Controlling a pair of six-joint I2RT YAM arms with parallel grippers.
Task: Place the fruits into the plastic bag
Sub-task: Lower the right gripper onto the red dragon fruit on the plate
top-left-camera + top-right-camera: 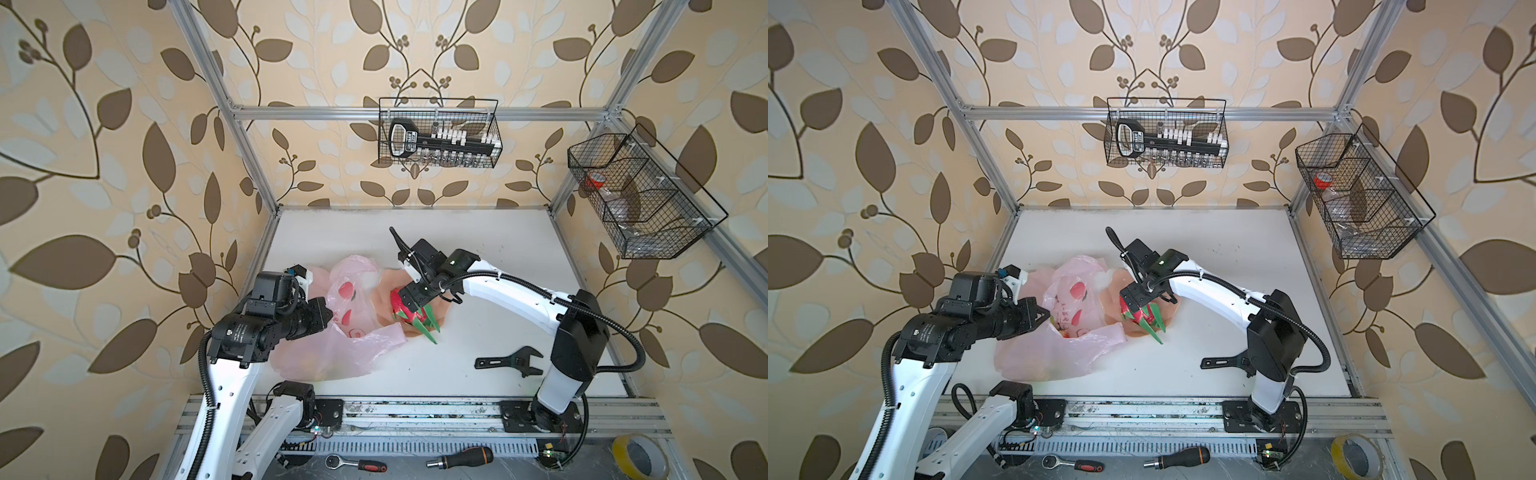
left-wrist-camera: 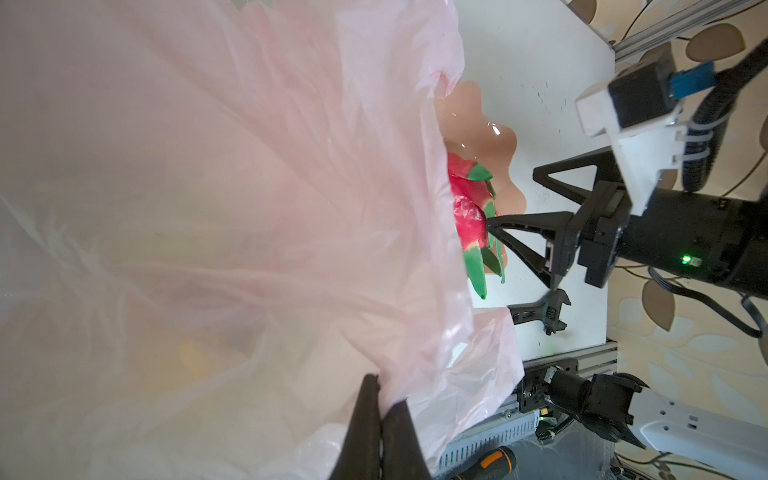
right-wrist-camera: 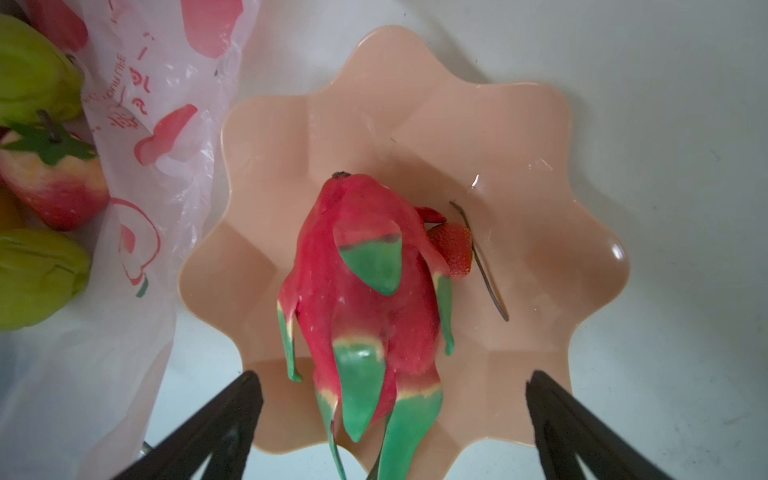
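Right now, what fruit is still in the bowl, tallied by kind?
dragon fruit: 1
small red bumpy fruit, half hidden behind it: 1
Total in the bowl: 2

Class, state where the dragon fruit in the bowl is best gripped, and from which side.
Grip the dragon fruit across its broad red middle, descending from above like the open right gripper. It lies on its side in the shallow bowl; its green scales look thin and slippery.
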